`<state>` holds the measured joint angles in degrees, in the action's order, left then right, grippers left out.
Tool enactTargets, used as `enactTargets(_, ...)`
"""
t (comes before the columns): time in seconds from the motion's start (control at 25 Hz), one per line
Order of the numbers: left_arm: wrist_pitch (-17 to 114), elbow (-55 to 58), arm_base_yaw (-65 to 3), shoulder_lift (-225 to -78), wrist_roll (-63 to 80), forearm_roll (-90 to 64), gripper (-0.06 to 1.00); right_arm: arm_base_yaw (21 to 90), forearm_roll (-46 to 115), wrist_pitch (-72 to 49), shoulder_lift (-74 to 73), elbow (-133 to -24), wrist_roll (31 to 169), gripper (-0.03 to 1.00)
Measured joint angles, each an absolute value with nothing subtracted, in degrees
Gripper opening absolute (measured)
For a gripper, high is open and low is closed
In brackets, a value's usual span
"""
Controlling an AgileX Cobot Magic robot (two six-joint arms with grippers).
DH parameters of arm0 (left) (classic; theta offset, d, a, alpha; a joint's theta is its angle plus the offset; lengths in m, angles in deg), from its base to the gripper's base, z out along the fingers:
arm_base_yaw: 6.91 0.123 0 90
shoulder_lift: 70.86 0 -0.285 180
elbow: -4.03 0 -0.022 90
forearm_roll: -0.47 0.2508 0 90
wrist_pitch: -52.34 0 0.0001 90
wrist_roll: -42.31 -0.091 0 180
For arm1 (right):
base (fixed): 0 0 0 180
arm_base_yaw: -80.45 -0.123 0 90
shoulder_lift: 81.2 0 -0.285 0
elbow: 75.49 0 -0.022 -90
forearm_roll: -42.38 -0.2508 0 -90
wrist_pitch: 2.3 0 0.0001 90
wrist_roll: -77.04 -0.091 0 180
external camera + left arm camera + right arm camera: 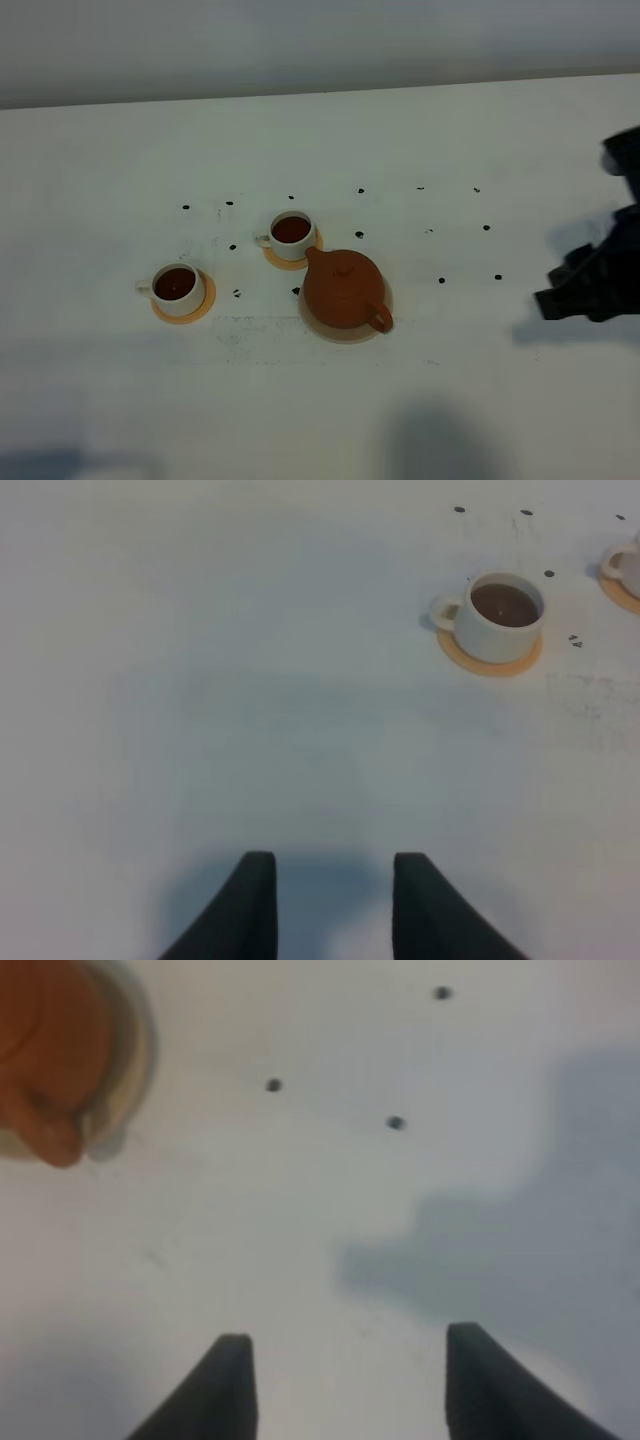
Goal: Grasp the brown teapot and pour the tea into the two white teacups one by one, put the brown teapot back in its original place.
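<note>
The brown teapot (345, 288) sits upright on its pale beige disc (345, 333) at the table's middle; it also shows in the right wrist view (45, 1055). Two white teacups hold dark tea, each on an orange coaster: one at the left (179, 286), one just behind the teapot (291, 232). The left cup also shows in the left wrist view (500, 615). My right gripper (570, 295) is open and empty at the far right, well apart from the teapot; its fingers (235, 1385) show over bare table. My left gripper (330, 905) is open and empty, out of the exterior view.
The white table (470, 400) carries several small black dots (441, 280) around the cups and teapot. A second cup's edge and coaster (625, 575) show at the border of the left wrist view. A grey wall (300, 40) runs along the table's far edge.
</note>
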<state>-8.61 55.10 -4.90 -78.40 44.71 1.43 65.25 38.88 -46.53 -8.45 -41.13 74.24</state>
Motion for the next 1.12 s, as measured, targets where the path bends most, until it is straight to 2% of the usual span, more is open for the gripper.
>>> enactTargets(0.44, -8.61, 55.1, -4.9, -78.4, 44.65, 1.43, 0.3, 70.83, 43.41, -61.1, -26.61, -37.88, 70.92, 0.42)
enactTargets(0.64, -8.61, 55.1, -4.9, -78.4, 44.65, 1.43, 0.3, 73.21, 43.96, -63.28, -35.06, -34.72, 70.9, 0.42)
enactTargets(1.12, -8.61, 55.1, -4.9, -78.4, 44.65, 1.43, 0.3, 73.33, 44.64, -65.41, -51.11, -29.13, 70.86, 0.42)
